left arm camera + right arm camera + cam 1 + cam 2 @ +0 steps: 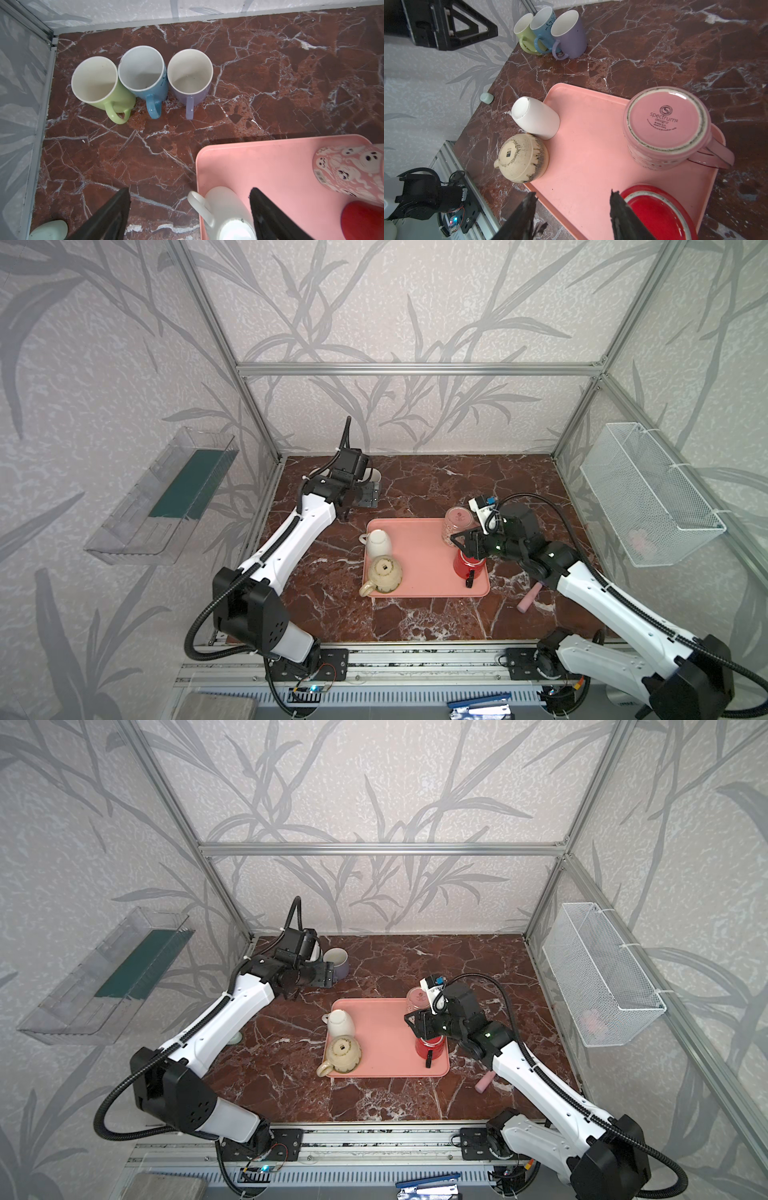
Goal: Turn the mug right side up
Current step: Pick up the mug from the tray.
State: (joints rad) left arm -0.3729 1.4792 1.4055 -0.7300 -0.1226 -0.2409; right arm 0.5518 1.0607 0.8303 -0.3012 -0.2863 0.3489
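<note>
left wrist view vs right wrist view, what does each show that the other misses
Only the left wrist view: the ghost print on the pink mug. Only the right wrist view: the upside-down beige mug and the pink mug's printed base. Both: the green mug, blue mug and purple mug upright, the tray, white mug and red mug.

1. Table (270, 83): red-brown marble, white veining.
2. Tray (591, 145): plain salmon pink.
3. Green mug (97, 83), blue mug (145, 72) and lilac mug (191, 72): white inside; I note a dark marking on the blue one.
4. White mug (537, 118): plain.
5. Cream mug (521, 160): beige, dark speckled streaks.
6. Pink mug (349, 168): white ghosts, black eyes.
7. Red mug (658, 212): glossy red.
8. My left gripper (189, 190) and right gripper (573, 192): black.
9. Walls (415, 302): pale grey, darker grey leaf pattern.
</note>
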